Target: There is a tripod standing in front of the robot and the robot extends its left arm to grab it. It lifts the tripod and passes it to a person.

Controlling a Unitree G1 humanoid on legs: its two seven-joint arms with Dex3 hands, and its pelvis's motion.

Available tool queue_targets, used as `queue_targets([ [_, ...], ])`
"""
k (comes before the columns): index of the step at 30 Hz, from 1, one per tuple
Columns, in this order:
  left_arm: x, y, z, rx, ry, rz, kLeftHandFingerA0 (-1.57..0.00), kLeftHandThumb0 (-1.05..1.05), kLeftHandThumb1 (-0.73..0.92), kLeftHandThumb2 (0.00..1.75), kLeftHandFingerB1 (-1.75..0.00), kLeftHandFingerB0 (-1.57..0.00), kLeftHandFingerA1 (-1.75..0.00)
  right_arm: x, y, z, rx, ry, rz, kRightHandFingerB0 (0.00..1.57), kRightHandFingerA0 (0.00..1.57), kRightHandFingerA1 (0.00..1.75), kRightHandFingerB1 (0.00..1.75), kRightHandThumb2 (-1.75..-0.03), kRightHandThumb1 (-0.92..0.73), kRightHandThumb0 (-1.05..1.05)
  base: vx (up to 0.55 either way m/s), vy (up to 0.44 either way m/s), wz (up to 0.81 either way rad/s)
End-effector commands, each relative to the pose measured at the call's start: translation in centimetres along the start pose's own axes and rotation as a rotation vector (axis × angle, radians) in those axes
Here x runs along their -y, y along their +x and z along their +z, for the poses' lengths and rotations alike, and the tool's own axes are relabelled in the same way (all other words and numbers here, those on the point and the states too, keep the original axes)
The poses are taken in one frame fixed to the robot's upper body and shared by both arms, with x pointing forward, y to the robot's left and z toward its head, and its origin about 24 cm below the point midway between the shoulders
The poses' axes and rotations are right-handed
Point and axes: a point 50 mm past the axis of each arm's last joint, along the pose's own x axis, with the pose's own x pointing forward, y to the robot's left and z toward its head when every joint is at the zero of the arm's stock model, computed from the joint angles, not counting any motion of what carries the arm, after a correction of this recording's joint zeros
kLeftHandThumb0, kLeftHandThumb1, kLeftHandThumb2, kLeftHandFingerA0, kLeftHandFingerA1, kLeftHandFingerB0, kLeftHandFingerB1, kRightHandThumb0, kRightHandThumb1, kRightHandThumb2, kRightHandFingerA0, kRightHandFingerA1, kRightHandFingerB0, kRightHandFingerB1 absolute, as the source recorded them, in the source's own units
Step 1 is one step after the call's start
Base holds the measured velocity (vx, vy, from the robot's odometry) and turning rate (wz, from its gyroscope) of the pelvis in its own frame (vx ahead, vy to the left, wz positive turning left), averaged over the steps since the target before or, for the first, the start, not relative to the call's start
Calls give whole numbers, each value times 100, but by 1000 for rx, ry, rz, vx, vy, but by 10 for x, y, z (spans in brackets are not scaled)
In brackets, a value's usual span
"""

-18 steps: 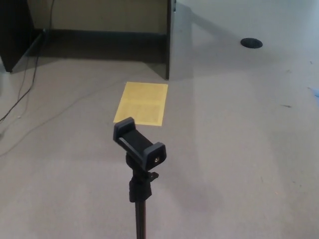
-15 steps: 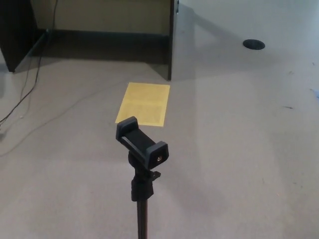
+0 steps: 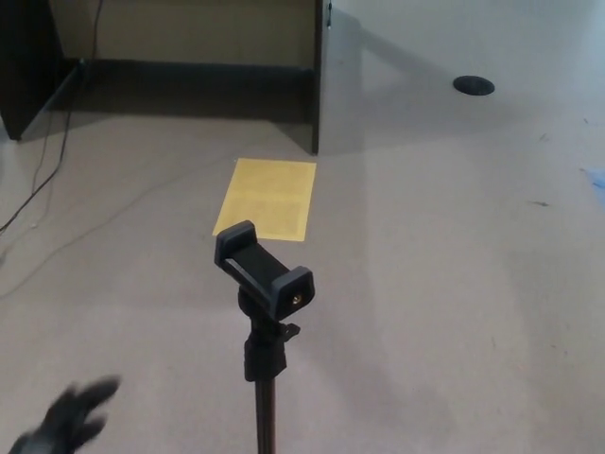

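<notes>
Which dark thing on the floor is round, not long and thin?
The black round disc far right on the carpet; the cable at left is a thin trailing line.

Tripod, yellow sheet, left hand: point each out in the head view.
tripod [image 3: 264,276]: head view, on the phone clamp at its top.
yellow sheet [image 3: 266,199]: head view, middle of the sheet on the floor.
left hand [image 3: 66,421]: head view, blurred middle of the hand.
</notes>
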Motion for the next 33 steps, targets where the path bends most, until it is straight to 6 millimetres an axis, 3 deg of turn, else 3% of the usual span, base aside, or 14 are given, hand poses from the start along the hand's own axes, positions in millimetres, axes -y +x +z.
queue_targets([
  [1, 12, 25, 27, -10, -59, -91, -3, -32, 18, 81, -48, 0, -49, 1, 0, 2, 39, -83, 54, 50, 67, 57, 52, -85, -57, -48, 0, 0, 0],
  [2, 15, 28, 32, 2, -62, -103, -3, -32, 19, 81, -48, 0, -49, 1, 0, 2, 43, -87, 53, 50, 66, 57, 52, -84, -56, -47, 0, 0, 0],
  [3, 19, 33, 39, 25, -57, -128, -14, -63, 40, 70, -28, -5, -43, 1, 0, 2, 42, -94, 56, 55, 75, 43, 38, -61, -70, -43, 0, 0, 0],
  [4, 22, 36, 43, 44, -49, -145, -3, -33, 20, 82, -48, 0, -49, 0, 0, 2, 37, -93, 61, 55, 73, 43, 38, -61, -69, -43, 0, 0, 0],
  [14, 57, 63, 91, 123, -83, -250, -2, -32, 19, 81, -48, 0, -48, 2, 6, 14, 65, -86, 52, 53, 76, 45, 38, -60, -69, -39, 0, 0, 0],
  [16, 58, 64, 92, 120, -89, -256, -2, -32, 19, 81, -48, 0, -48, 2, 7, 15, 67, -87, 51, 53, 76, 44, 38, -61, -69, -40, 0, 0, 0],
  [17, 62, 66, 93, 125, -104, -278, -13, -60, 38, 69, -22, -6, -43, 4, 7, 15, 71, -89, 50, 54, 76, 44, 38, -61, -69, -40, 0, 0, 0],
  [18, 64, 66, 93, 123, -114, -287, -12, -61, 38, 65, -21, -6, -41, 4, 7, 16, 75, -88, 50, 48, 67, 58, 51, -85, -57, -46, 0, 0, 0],
  [19, 66, 67, 94, 118, -115, -293, -11, -61, 38, 67, -20, -3, -41, 5, 7, 16, 75, -90, 46, 54, 78, 45, 38, -61, -69, -39, 0, 0, 0],
  [20, 68, 67, 95, 116, -113, -293, -15, -54, 43, 54, -22, -5, -35, 5, 7, 17, 80, -89, 44, 54, 80, 47, 38, -62, -68, -39, 0, 0, 0],
  [21, 69, 68, 96, 112, -110, -292, -9, -51, 33, 75, -27, 0, -46, 5, 7, 17, 83, -87, 43, 55, 78, 46, 39, -60, -69, -38, 0, 0, 0],
  [28, 71, 76, 98, 106, -88, -295, -6, -64, 41, 72, -16, -12, -40, 9, 12, 28, 120, -83, 39, 55, 82, 52, 39, -61, -69, -39, 0, 0, 0],
  [32, 72, 82, 99, 105, -73, -291, -9, -56, 36, 71, -22, -3, -43, 8, 14, 31, 119, -65, 38, 56, 79, 47, 39, -60, -69, -39, 0, 0, 0],
  [33, 73, 84, 99, 101, -73, -290, -15, -52, 45, 54, -21, -7, -34, 8, 14, 31, 113, -67, 35, 56, 81, 47, 39, -62, -68, -40, 0, 0, 0],
])
